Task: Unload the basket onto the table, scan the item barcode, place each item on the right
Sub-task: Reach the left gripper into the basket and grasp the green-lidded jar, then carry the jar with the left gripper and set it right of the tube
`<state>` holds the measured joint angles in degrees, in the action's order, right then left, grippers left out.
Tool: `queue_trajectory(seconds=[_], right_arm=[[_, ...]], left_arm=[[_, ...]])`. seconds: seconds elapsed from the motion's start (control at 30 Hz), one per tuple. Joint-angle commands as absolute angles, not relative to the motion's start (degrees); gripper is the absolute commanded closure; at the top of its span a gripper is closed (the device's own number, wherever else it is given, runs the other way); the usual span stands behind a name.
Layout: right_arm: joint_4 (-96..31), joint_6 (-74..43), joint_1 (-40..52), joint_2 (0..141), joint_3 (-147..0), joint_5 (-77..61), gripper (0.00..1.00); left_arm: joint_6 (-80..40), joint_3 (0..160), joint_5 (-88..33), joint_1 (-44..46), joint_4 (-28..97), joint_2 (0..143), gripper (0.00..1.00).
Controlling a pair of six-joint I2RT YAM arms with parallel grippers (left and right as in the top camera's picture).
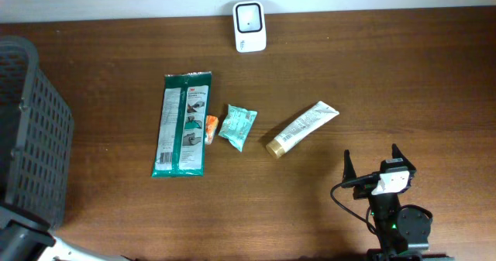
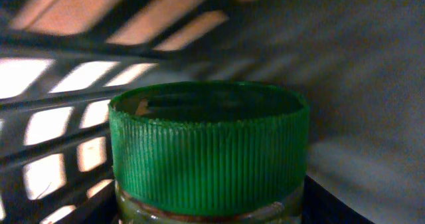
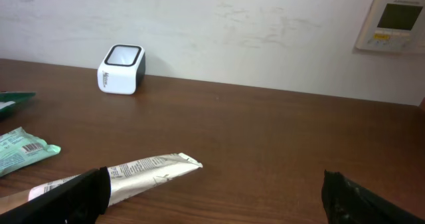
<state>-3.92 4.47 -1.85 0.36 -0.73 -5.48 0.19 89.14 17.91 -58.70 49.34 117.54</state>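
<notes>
Bright, even overhead; left wrist dim, backlit, green cap [image 2: 209, 144] sharp

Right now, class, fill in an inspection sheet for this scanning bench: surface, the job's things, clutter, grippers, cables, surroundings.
Surface: dark wood-grain table.
Job's things: white barcode scanner at the far edge. Green flat pack, small orange item, teal sachet and gold-capped tube lie mid-table. Green-capped jar inside the dark basket.
Clutter: nothing seen.
Grippers: right gripper open and empty, short of the tube. Left gripper down in the basket at the jar, closed on it.
Cables: black cable looped beside the right arm.
Surroundings: pale wall with a thermostat panel.
</notes>
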Motion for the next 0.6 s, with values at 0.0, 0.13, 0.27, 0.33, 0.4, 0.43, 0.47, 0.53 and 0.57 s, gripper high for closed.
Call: queue_trajectory(seconds=[0.0,0.13,0.27,0.33,0.4,0.43,0.47,0.53,0.57], right_arm=[[-4.1,4.0,-2.2,0.2,-0.3,-5.4,0.02],[-4.1,4.0,-2.2,0.2,-0.3,-5.4,0.02],[-4.1,4.0,-2.2,0.2,-0.3,-5.4,0.02],[-4.1,4.0,-2.2,0.2,-0.3,-5.4,0.02],[-4.1,4.0,-2.2,0.2,-0.3,-5.4,0.02],[-4.1,4.0,-2.2,0.2,-0.3,-5.4,0.01],[-4.1,4.0,-2.2,0.2,-0.3,-5.4,0.02],[-4.1,4.0,-2.2,0.2,-0.3,-5.4,0.02],[-4.1,4.0,-2.2,0.2,-0.3,-5.4,0.02]], left_arm=[[0.0,92.6,12.8,-55.0,50.5,116.8,0.43],[0.0,95.7,11.8,-51.6,51.5,114.4,0.42],[-0.1,99.4,5.7,-48.9,51.5,110.3,0.43],[-0.9,101.4,4.6,-47.6,51.5,108.4,0.43],[-0.9,103.5,2.4,-46.0,51.5,106.0,0.43],[-0.9,104.8,1.5,-44.8,51.4,104.5,0.43],[-0.9,105.6,1.0,-43.9,51.4,103.4,0.44],[-0.9,107.1,0.7,-41.7,51.1,101.1,0.43],[-0.9,107.7,0.7,-40.4,51.0,99.9,0.43]])
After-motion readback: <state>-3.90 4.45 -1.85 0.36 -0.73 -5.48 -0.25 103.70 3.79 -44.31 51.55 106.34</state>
